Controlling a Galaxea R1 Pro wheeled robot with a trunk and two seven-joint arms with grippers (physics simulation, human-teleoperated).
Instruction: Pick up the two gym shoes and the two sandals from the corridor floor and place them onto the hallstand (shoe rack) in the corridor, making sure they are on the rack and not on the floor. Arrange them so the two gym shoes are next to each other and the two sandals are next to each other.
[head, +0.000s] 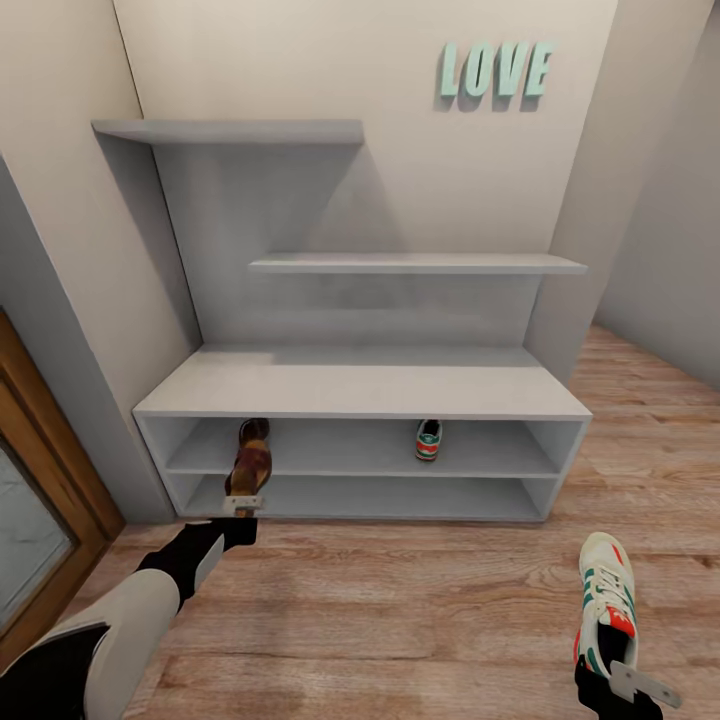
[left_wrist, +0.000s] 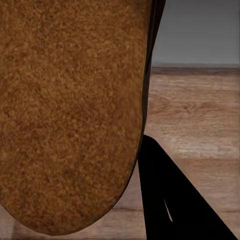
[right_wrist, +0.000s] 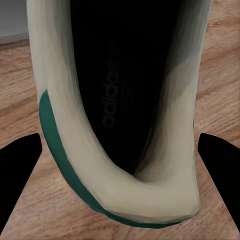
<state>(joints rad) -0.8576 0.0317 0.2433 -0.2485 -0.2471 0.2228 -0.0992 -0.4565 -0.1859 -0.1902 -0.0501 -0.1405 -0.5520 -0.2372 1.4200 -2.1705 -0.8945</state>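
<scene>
- Rack (head: 360, 388): low grey unit against the wall, flat top bare, two open shelves below.
- Sneaker one (head: 428, 440): stands on the upper shelf, right of centre, heel outward.
- Sandal (head: 251, 462): held by the left gripper (head: 243, 503) at the rack's front left, toe reaching into the upper shelf opening. Jaws clenched on its heel end. In the left wrist view the tan footbed (left_wrist: 70, 110) lies close against the camera, floor (left_wrist: 200, 115) beyond.
- Sneaker two (head: 606, 598): held by the right gripper (head: 625, 680) over the floor, well apart from the rack, off its front right corner. Jaws grasping the heel; the right wrist view looks down into the shoe opening (right_wrist: 120, 95) with a dark finger (right_wrist: 17, 160) at either side.
- Second sandal: on the upper shelf, left part, just behind the held one.
- Step in hand, as judged: placing the sandal on the upper shelf, left end. One sneaker and one sandal are stowed; the task appears roughly half done.
- Next move calls for: pushing the sandal fully in, setting it flat, then releasing. Sneaker two must then go just beside sneaker one. The held sandal should go beside its mate.
</scene>
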